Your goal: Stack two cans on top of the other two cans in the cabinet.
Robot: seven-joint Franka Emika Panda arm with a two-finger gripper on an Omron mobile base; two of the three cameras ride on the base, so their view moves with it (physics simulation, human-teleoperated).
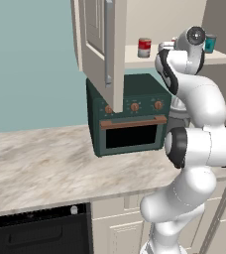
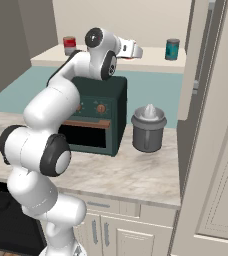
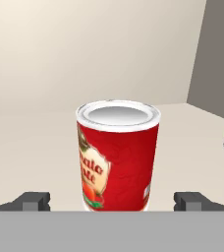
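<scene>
One red can (image 3: pixel 118 155) stood straight ahead of hand (image 3: pixel 112 203), between its wide-apart fingertips (image 3: pixel 35 201), not yet squeezed. Hand open, holding nothing. Step looked like: reach in to grab this can. Next move likely needs: push a bit closer, pinch can sides, lift straight up, carry to teal can (image 2: pixel 172 49) off to hand's right. Second red can (image 1: pixel 144 47) sat far to hand's left on shelf (image 1: pixel 135 59). Cabinet door (image 1: pixel 97 44) hung open. Below hand: green oven (image 1: pixel 130 116) on marble table (image 1: pixel 40 163), grey jug (image 2: pixel 148 130) beside it.
</scene>
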